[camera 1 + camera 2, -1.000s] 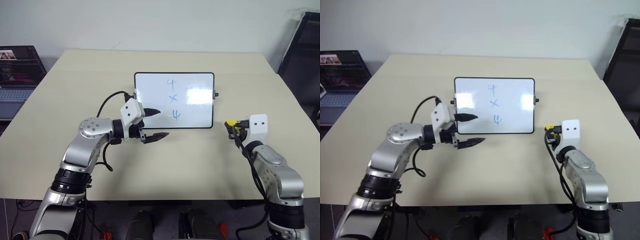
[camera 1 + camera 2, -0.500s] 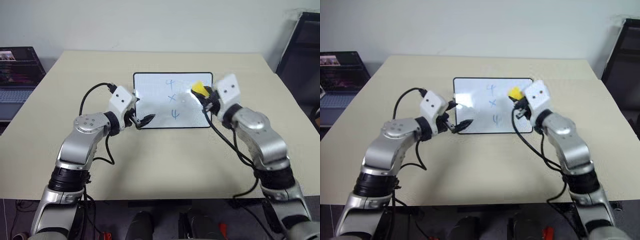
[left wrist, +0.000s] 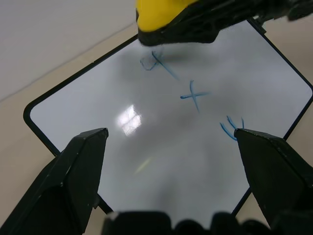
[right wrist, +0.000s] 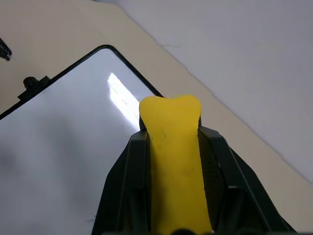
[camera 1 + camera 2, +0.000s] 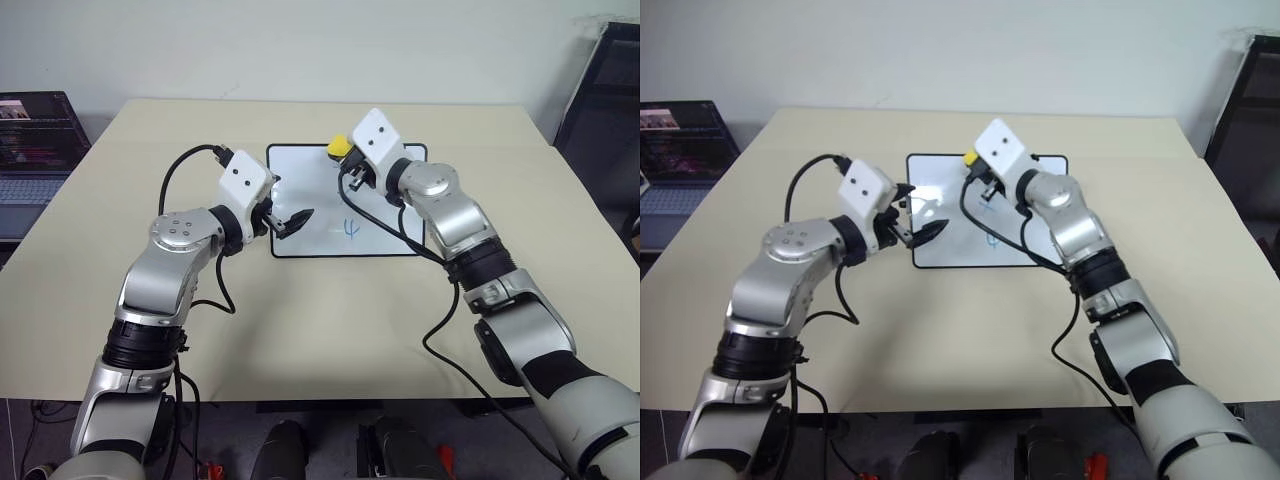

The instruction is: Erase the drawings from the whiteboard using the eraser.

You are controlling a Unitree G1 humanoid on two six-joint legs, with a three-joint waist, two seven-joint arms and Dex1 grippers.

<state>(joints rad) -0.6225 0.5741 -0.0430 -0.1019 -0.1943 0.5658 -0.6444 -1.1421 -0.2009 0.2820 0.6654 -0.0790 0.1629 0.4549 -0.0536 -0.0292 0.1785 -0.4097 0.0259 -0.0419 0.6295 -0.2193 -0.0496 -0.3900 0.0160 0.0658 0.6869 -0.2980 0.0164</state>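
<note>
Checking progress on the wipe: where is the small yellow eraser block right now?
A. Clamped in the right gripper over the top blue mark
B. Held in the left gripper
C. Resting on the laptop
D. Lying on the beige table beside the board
A: the right gripper is shut on the small yellow eraser block, poised at the topmost blue mark on the glossy white whiteboard.

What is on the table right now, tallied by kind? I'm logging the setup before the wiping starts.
Whiteboard: 1
Eraser, clamped in the right gripper: 1
Blue drawings on the board, a "4", an "x" and a second "4"-like figure: 3
Total: 5
</note>
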